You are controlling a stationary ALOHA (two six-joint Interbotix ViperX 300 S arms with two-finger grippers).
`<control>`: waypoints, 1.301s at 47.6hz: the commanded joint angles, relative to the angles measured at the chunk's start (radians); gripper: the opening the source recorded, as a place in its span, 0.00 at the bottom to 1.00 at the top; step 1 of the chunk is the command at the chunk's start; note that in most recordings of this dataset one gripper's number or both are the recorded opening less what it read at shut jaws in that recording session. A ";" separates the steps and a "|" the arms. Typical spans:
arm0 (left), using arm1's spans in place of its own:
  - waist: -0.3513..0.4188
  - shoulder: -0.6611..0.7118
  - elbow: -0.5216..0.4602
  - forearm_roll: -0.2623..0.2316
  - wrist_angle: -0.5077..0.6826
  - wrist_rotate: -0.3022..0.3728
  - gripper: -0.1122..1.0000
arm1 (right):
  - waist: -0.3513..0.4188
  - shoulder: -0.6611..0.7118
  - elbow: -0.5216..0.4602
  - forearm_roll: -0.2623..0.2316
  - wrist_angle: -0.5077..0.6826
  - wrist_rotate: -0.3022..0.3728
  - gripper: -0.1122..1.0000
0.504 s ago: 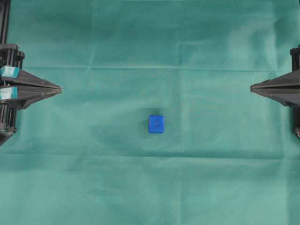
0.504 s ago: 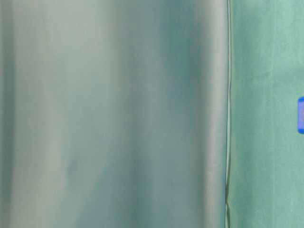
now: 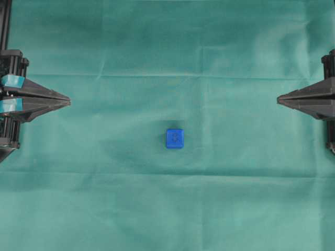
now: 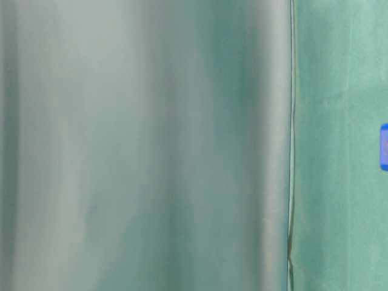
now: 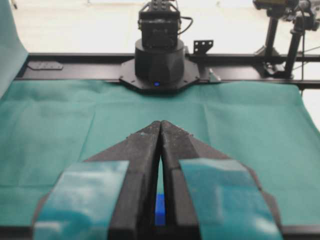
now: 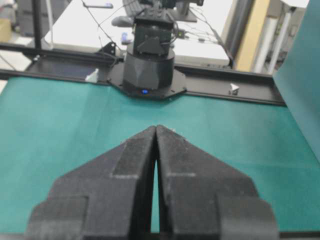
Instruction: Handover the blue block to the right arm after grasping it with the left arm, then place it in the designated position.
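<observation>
Two hands and one block are the whole scene from above. Against the picture of half a second ago almost nothing has changed: the block (image 3: 175, 138) lies on the same spot of the green cloth (image 3: 167, 42), and the left hand (image 3: 67, 99) and the right hand (image 3: 279, 98) have crept only very slightly toward it, if at all. Both have their fingers pressed together and hold nothing. Each is well apart from the block, one on either side, so I judge the task is at its very start and the first grasp is not yet begun. The marks of the designated position I cannot find on the cloth.

At table level the view is nearly all a blurred green surface very near the lens. Only a thin slice of the block (image 4: 384, 147) shows, cut off by the right edge.

From the left wrist, the teal-taped fingers (image 5: 145, 150) are together, and a strip of the block (image 5: 160, 210) shows through the slit between them, far beyond the hand.

From the right wrist, the black fingers (image 6: 137, 160) are together too. The block is hidden behind them.
</observation>
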 commanded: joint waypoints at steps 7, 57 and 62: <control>0.003 0.008 -0.038 0.002 0.038 0.000 0.12 | -0.003 0.012 -0.040 0.003 0.015 0.003 0.10; 0.003 0.008 -0.055 0.002 0.054 -0.002 1.00 | -0.011 0.060 -0.069 0.000 0.054 0.031 0.95; 0.003 0.009 -0.058 0.002 0.054 -0.002 1.00 | -0.009 0.061 -0.067 0.000 0.054 0.031 0.95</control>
